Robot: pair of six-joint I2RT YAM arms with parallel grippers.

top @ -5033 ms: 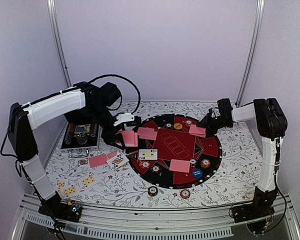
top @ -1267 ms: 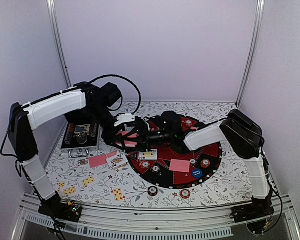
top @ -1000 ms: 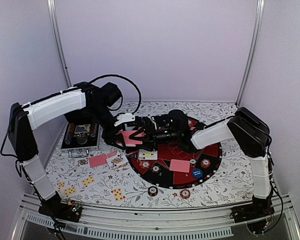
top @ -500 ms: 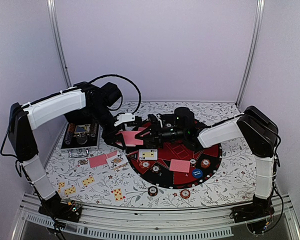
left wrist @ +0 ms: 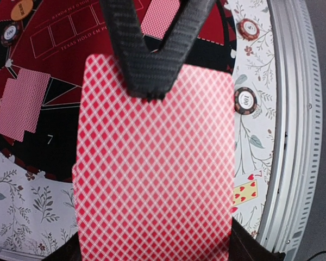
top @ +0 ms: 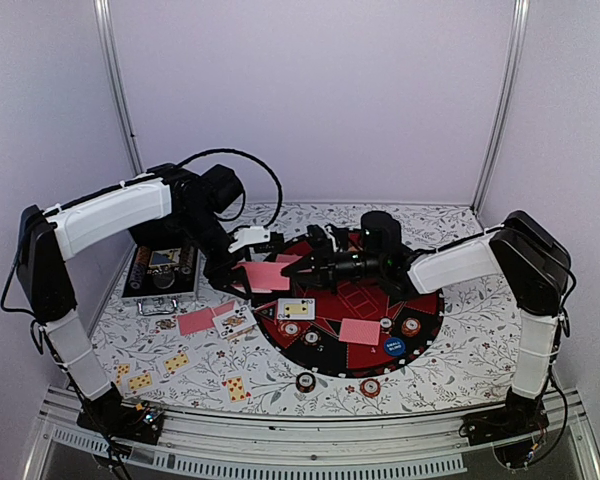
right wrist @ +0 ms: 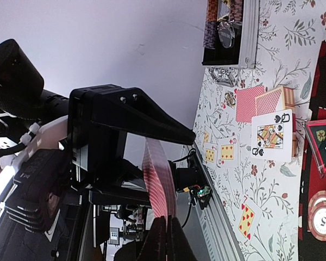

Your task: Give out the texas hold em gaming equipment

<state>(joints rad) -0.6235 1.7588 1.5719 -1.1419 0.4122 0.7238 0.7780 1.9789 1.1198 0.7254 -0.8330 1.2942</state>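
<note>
Over mat (top: pixel 427 292) edge — left pincer (left wrist: pixel 149 87), right pincer (right wrist: pixel 165 231), both clamping cards (left wrist: pixel 157 179)

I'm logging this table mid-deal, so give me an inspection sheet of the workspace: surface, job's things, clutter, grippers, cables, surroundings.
Surface: floral tablecloth with a round black-and-red mat on it.
Job's things: face-down card, face-up card and blue button on the mat; chips just off its near edge; loose cards on the cloth to its left.
Clutter: open silver case at the far left.
Grippers: left gripper, fingers shut on the card stack; right gripper, fingers shut on a red-backed card at that stack.
Cables: black cable looping off the left arm.
Surroundings: plain white walls, metal posts.
</note>
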